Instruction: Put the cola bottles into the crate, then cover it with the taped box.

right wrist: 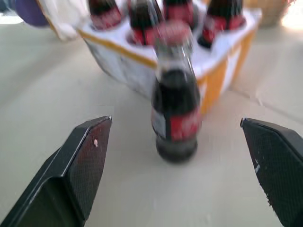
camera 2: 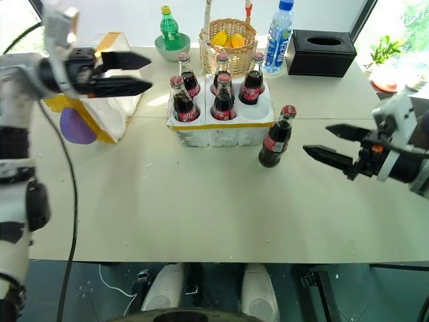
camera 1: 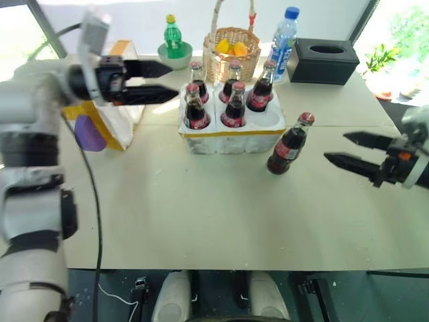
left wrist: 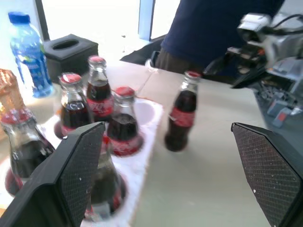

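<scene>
The crate (camera 2: 218, 127) sits in the upper middle of the table (camera 2: 201, 215). Five cola bottles (camera 2: 222, 98) stand in its holes. One hole at the front right is bare. The sixth bottle (camera 2: 275, 138) stands on the table just right of the crate. The taped box (camera 2: 110, 111) is at the upper left. The left gripper (camera 2: 144, 74) hangs above it with fingers apart, holding nothing. The right gripper (camera 2: 318, 142), at the right, is spread wide and points at the lone bottle.

Legible text: none.
White script is seen on the cola bottles' (camera 2: 275, 137) red labels, too blurred to be read.
</scene>
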Controlling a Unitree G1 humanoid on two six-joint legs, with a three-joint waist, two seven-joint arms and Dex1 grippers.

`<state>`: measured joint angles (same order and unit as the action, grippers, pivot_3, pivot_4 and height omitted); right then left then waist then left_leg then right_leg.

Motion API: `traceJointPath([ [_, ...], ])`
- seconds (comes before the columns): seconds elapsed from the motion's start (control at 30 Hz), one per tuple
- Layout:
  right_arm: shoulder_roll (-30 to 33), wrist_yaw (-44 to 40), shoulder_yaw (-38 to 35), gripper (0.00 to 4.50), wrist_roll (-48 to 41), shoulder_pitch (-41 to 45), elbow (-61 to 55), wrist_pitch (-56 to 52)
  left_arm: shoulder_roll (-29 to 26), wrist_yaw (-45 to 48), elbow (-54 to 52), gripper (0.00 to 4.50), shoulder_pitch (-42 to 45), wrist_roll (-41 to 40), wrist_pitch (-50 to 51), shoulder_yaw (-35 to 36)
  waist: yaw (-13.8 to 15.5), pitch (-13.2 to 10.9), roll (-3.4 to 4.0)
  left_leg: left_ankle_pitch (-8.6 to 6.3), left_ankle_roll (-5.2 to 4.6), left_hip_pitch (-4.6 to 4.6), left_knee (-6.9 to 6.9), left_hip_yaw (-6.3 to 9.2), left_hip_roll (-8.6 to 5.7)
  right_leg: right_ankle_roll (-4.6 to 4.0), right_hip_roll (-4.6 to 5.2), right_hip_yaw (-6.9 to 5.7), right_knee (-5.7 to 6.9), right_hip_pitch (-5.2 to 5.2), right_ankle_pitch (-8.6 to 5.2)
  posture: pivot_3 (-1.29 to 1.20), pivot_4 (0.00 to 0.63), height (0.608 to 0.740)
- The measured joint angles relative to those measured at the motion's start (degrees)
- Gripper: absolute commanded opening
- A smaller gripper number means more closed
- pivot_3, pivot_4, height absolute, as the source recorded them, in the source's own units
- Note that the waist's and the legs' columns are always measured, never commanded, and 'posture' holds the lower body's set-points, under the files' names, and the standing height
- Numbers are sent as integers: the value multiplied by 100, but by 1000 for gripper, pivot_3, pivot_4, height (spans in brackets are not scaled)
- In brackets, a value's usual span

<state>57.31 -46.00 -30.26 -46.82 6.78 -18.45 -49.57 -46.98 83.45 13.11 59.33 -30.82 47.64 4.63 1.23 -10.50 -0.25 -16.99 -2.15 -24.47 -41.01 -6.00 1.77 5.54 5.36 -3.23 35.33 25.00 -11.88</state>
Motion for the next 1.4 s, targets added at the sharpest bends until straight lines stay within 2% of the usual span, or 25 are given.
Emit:
traceJointPath([
  [0.1, -554, 417, 137, 4500, 108, -73, -155, 65, -227, -19, -972, 4478, -746, -181, 164, -27, -35, 2, 1, -12, -19, 20, -1, 8, -1, -4, 2, -1, -5, -26, -3, 0, 150, 740],
  [0.23, -1306, 1001, 605, 4500, 338, -81, -161, 143, -201, -434, -1593, 4478, -1331, -256, 216, -87, -52, 1, 1, -7, -10, 17, -1, 8, -2, -4, 1, 0, 0, -18, -2, 0, 150, 740],
  [0.5, -2026, 1503, 1263, 4500, 796, 653, 409, 452, -112, -943, -2032, 4478, -1560, -516, 217, -85, -60, 1, 3, 4, 9, 16, 2, 4, -4, -3, -8, 1, 1, -14, -2, 0, 150, 740],
  [0.8, -2667, 1542, 1879, 4500, 1184, 1475, 1280, 758, -104, -1120, -2036, 4478, -1592, -605, 97, -116, -61, 1, 4, 4, 9, 15, 4, 5, -4, -3, -11, 1, 0, -13, -2, 0, 150, 740],
  [0.97, -2801, 1556, 1977, 2880, 1374, 1656, 1606, 904, -105, -1157, -2022, 4500, -1591, -605, 41, -123, -59, 0, 4, 5, 10, 13, 5, 3, -3, -3, -11, 1, -1, -11, -2, 0, 150, 740],
  [1.07, -2668, 1505, 1945, 2851, 1256, 1613, 1422, 664, -106, -1246, -2025, 4500, -1591, -617, 42, -122, -63, -4, 11, 5, 10, 7, 6, 3, -2, -3, -11, 2, 0, -3, -2, 0, 150, 740],
  [1.17, -2389, 1347, 1750, 2851, 682, 1647, 901, 136, -114, -1319, -2023, 4500, -1594, -637, 44, -110, -64, -11, 22, 5, 11, -2, 7, -2, -1, -2, -11, 7, 5, 11, -1, 0, 150, 740],
  [1.27, -2231, 1317, 1511, 2851, 213, 2230, 583, -166, -118, -1393, -2023, 4500, -1603, -646, 34, -91, -91, -11, 23, 5, 11, 0, 7, -6, -2, -3, -12, 7, 4, 12, -1, 0, 150, 740],
  [1.4, -2373, 1542, 1602, 2851, 221, 3374, 849, -151, -94, -1501, -2020, 4500, -1623, -650, 9, -87, -154, -11, 22, 5, 10, 2, 10, -4, -1, -4, -16, 8, 7, 12, -1, 0, 150, 740],
])
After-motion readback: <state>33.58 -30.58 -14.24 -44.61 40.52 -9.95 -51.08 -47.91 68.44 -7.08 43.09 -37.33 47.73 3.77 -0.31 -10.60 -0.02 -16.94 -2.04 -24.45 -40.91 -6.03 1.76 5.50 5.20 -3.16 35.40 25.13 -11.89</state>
